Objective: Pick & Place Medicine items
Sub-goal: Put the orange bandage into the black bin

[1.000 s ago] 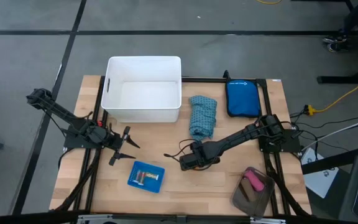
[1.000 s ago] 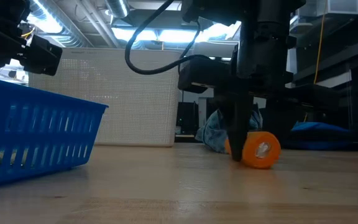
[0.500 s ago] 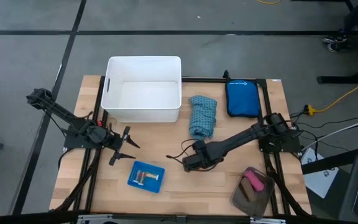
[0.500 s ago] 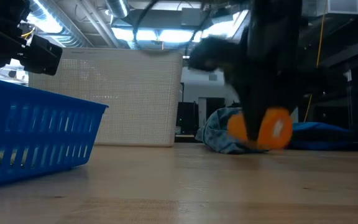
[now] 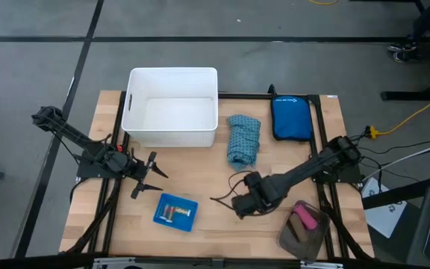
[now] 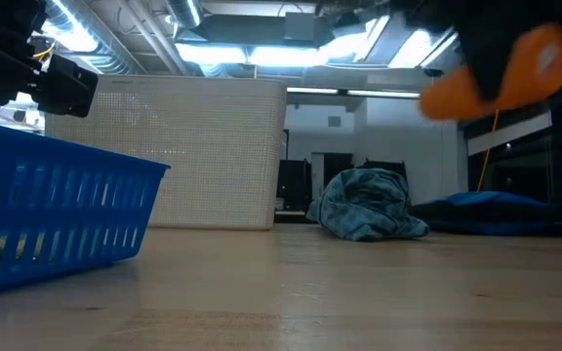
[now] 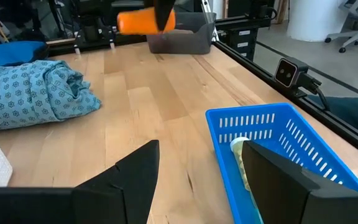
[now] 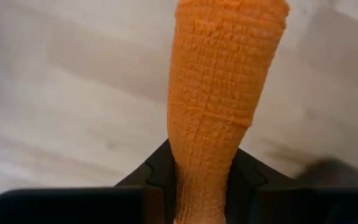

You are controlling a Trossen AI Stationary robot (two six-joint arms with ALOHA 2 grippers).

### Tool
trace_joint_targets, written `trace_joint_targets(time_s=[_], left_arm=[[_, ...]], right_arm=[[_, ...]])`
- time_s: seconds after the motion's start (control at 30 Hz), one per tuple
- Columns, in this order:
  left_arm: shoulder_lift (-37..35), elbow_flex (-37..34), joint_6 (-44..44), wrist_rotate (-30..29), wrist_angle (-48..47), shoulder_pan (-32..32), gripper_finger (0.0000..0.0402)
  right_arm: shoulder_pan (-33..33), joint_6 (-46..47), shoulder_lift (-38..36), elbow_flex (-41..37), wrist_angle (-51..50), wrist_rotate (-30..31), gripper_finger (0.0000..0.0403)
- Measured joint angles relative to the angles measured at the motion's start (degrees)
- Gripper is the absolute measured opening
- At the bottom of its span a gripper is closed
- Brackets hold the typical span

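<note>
Right gripper [image 5: 239, 207] jaws clenched on the orange tube [image 8: 225, 93], a roll of textured orange wrap, held lifted clear of the bench [image 5: 215, 224] between the blue basket [image 5: 176, 211] and the grey bin [image 5: 304, 228]; seen in the low view as an orange blur [image 6: 501, 68] high above the wood, and in the left wrist view [image 7: 145, 22] in front of the grey bin [image 7: 179, 34]. Pink oblong block [image 5: 304, 217] lying inside the grey bin. Small pieces [image 5: 173, 212] resting in the blue basket, too small to tell apart. Left gripper [image 5: 149, 174] jaws released and spread wide, waiting near the bench's left edge, beside the white tub [image 5: 172, 108]. Crumpled blue patterned cloth [image 5: 243, 139] and blue pouch [image 5: 290, 117] farther back.
</note>
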Motion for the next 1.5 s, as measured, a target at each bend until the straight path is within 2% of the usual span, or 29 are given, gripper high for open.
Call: trace_joint_targets(time_s=[0.2, 0.47, 0.9, 1.23, 1.5], left_arm=[[-0.02, 0.0, 0.42, 0.0, 0.0, 0.0, 0.0226], [0.0, 0.0, 0.46, 0.0, 0.0, 0.0, 0.0226], [0.0, 0.0, 0.57, 0.0, 0.0, 0.0, 0.0226], [-0.02, 0.0, 0.57, -0.02, 0.13, 0.0, 0.0226], [0.0, 0.0, 0.55, -0.02, 0.15, 0.0, 0.0226]], right_arm=[[4.56, 2.46, -0.02, 4.95, -6.76, -2.65, 0.0085], [12.5, 5.93, 0.0, 5.29, -10.3, -10.61, 0.0085], [25.98, 18.37, 0.8, 4.41, -11.17, -10.63, 0.0086], [29.05, 19.83, 0.98, -5.15, 2.89, -13.6, 0.0086], [29.0, 19.15, 0.98, -7.8, 3.95, -12.89, 0.0091]])
